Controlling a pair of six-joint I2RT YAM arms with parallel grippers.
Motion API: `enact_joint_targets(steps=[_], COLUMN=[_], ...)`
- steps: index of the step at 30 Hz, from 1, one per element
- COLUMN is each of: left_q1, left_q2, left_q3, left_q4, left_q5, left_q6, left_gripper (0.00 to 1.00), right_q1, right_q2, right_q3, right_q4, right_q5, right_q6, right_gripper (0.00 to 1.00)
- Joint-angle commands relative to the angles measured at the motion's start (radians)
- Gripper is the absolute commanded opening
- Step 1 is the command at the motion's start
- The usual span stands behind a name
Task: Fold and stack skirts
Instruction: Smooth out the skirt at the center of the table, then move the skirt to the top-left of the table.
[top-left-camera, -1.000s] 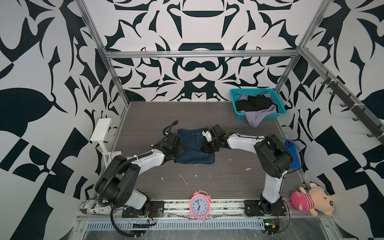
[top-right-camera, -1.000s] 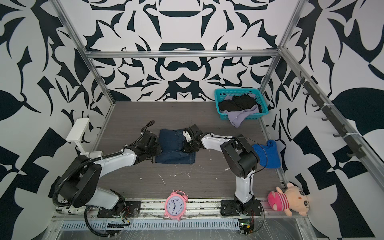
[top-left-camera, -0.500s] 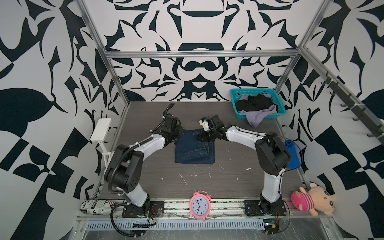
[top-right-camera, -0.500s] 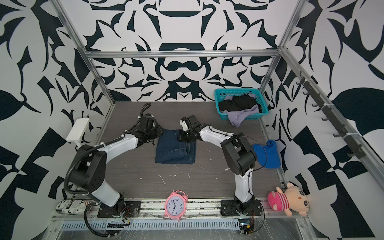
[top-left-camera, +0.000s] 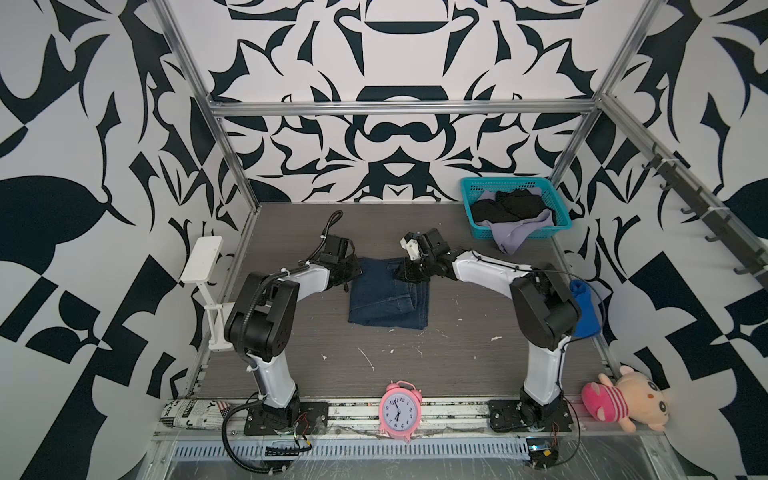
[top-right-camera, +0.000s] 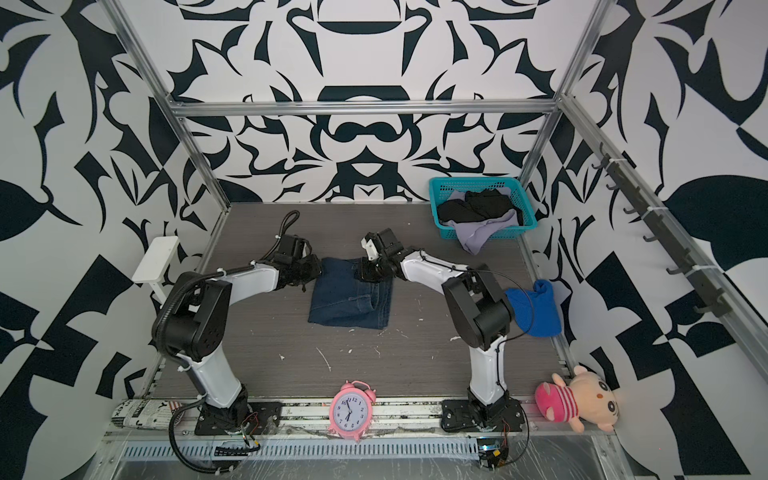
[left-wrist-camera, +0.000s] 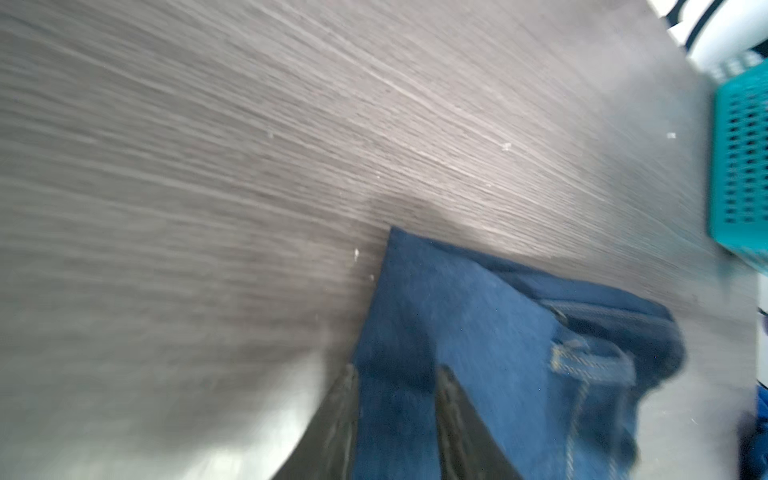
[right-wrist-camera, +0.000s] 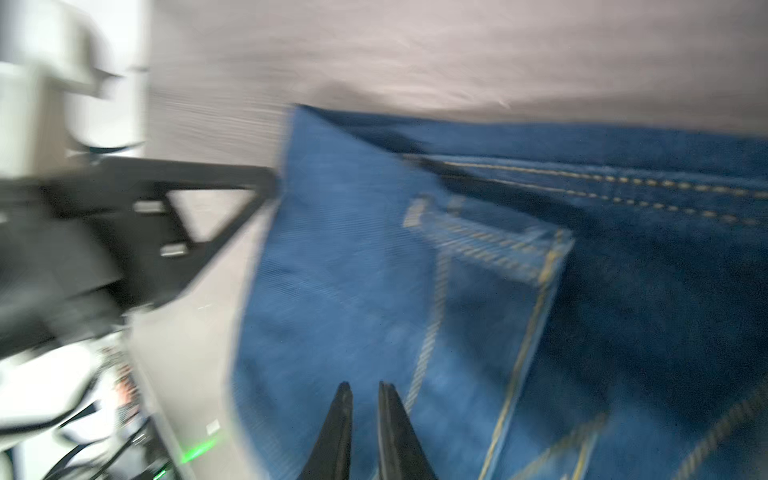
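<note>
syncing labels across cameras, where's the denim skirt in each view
A top view: denim skirt, folded, near the picture's centre.
A top view: same skirt, slightly left of the picture's centre.
Left wrist: lower right of the picture.
Right wrist: fills the centre and right of the picture.
Landmark: teal basket, in both top views and the left wrist view; not in the right wrist view.

Bare tabletop (top-left-camera: 457, 365) between skirt (top-left-camera: 386, 299) and clock (top-left-camera: 400, 411)
</note>
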Motion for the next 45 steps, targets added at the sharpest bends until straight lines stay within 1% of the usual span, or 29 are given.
enact_joint_targets(steps=[1,4,6,9,13,16,17,18,20,21,22,23,25,28,31,34,36,37,39,40,43,45], left_q1=[-0.004,-0.023,-0.041,-0.055,-0.055,-0.055,-0.054,-0.055,-0.051,-0.043,-0.032,-0.020,-0.015,-0.015,-0.016,-0.016,-0.018,-0.022,-0.034,-0.038,-0.038,-0.036], left_q2=[-0.159,-0.263,-0.306,-0.331,-0.328,-0.342,-0.349,-0.354,-0.351,-0.344,-0.331,-0.315,-0.286,-0.226,-0.151,-0.066,-0.025,-0.009,0.011,0.016,0.005,-0.018], left_q3=[-0.047,-0.118,-0.161,-0.222,-0.278,-0.297,-0.304,-0.310,-0.315,-0.313,-0.313,-0.312,-0.310,-0.316,-0.307,-0.295,-0.293,-0.291,-0.280,-0.280,-0.320,-0.343], left_q4=[-0.039,-0.053,-0.069,-0.077,-0.065,-0.039,-0.026,-0.014,-0.001,0.001,0.009,0.014,0.040,0.115,0.184,0.252,0.290,0.304,0.303,0.310,0.365,0.378], left_q5=[-0.018,-0.020,-0.016,-0.026,-0.029,-0.034,-0.033,-0.032,-0.033,-0.019,0.003,0.024,0.066,0.118,0.160,0.198,0.205,0.206,0.200,0.202,0.206,0.191], left_q6=[-0.031,-0.054,-0.060,-0.073,-0.102,-0.110,-0.109,-0.103,-0.093,-0.090,-0.093,-0.100,-0.094,-0.085,-0.077,-0.084,-0.091,-0.090,-0.091,-0.096,-0.133,-0.145], left_gripper=[0.37,0.36,0.35,0.34,0.33,0.36,0.38,0.42,0.55,0.61,0.64,0.65,0.75,0.80,0.80,0.76,0.67,0.65,0.65,0.58,0.33,0.20], right_q1=[0.001,0.014,0.026,0.028,0.028,0.028,0.028,0.028,0.028,0.029,0.028,0.027,0.028,0.028,0.029,0.028,0.028,0.028,0.028,0.028,0.029,0.028], right_q2=[-0.132,-0.181,-0.185,-0.138,-0.031,0.022,0.024,0.024,0.023,0.023,0.022,0.021,0.025,0.031,0.035,0.031,0.029,0.027,0.024,0.021,0.007,-0.001], right_q3=[-0.061,-0.153,-0.203,-0.261,-0.344,-0.387,-0.401,-0.413,-0.419,-0.415,-0.414,-0.414,-0.409,-0.396,-0.392,-0.396,-0.398,-0.400,-0.403,-0.406,-0.412,-0.413], right_q4=[0.026,0.075,0.089,0.119,0.199,0.227,0.238,0.252,0.247,0.238,0.230,0.229,0.226,0.218,0.221,0.227,0.227,0.227,0.229,0.229,0.230,0.226], right_q5=[-0.140,-0.205,-0.211,-0.196,-0.146,-0.114,-0.102,-0.096,-0.083,-0.081,-0.075,-0.070,-0.075,-0.078,-0.077,-0.077,-0.074,-0.070,-0.065,-0.062,-0.046,-0.037], right_q6=[0.024,0.066,0.065,0.058,0.055,0.047,0.049,0.053,0.045,0.036,0.028,0.026,0.020,0.015,0.016,0.016,0.015,0.014,0.016,0.017,0.019,0.017], right_gripper=[0.19,0.21,0.21,0.21,0.21,0.20,0.20,0.20,0.20,0.20,0.20,0.20,0.19,0.19,0.19,0.19,0.19,0.19,0.19,0.19,0.19,0.19])
